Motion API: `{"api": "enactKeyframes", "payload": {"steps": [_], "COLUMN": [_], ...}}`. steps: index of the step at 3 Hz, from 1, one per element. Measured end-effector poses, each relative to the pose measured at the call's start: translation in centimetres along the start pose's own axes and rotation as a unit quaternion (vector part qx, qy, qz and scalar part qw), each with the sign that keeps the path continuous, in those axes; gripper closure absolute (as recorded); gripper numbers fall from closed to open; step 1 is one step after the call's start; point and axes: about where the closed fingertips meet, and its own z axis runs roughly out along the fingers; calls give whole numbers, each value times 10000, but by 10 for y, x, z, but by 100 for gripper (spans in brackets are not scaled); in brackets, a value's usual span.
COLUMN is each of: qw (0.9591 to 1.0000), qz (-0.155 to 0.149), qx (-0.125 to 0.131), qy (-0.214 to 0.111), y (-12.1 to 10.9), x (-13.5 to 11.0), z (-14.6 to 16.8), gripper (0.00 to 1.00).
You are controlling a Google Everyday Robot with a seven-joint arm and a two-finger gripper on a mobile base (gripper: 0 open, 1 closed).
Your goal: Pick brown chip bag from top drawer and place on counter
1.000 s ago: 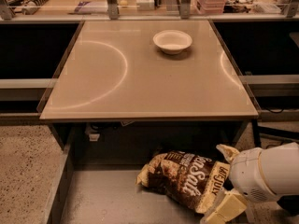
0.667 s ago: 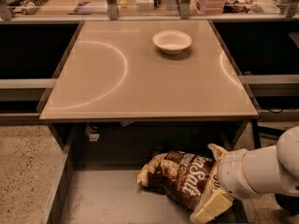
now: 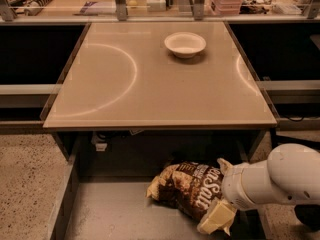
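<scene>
The brown chip bag (image 3: 186, 188) lies on the bottom of the open top drawer (image 3: 115, 211), right of the middle, just in front of the counter's front edge. My gripper (image 3: 212, 196) reaches in from the right on a white arm. It is open, with one pale finger (image 3: 222, 165) behind the bag's right end and the other (image 3: 216, 219) in front of it, so the bag's end sits between them. The beige counter (image 3: 150, 89) lies above and behind the drawer.
A white bowl (image 3: 185, 44) stands on the counter at the back, right of centre. Behind the counter runs a cluttered wooden bench (image 3: 100, 4) with metal posts. The drawer's grey left rail (image 3: 62, 199) runs along speckled floor (image 3: 25, 184).
My gripper has moved left and further over the bag's right end. The bag has stayed in place in the drawer.
</scene>
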Motion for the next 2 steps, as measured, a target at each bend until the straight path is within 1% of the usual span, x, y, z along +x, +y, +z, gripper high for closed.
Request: {"api": "enactKeyframes", "payload": {"steps": [1, 2], "qw": [10000, 10000], "qz": [-17, -17], "qx": [16, 16], "qy": [3, 3], "y": [0, 0], "x": [-1, -1], "z": [-1, -1], "gripper": [19, 42]}}
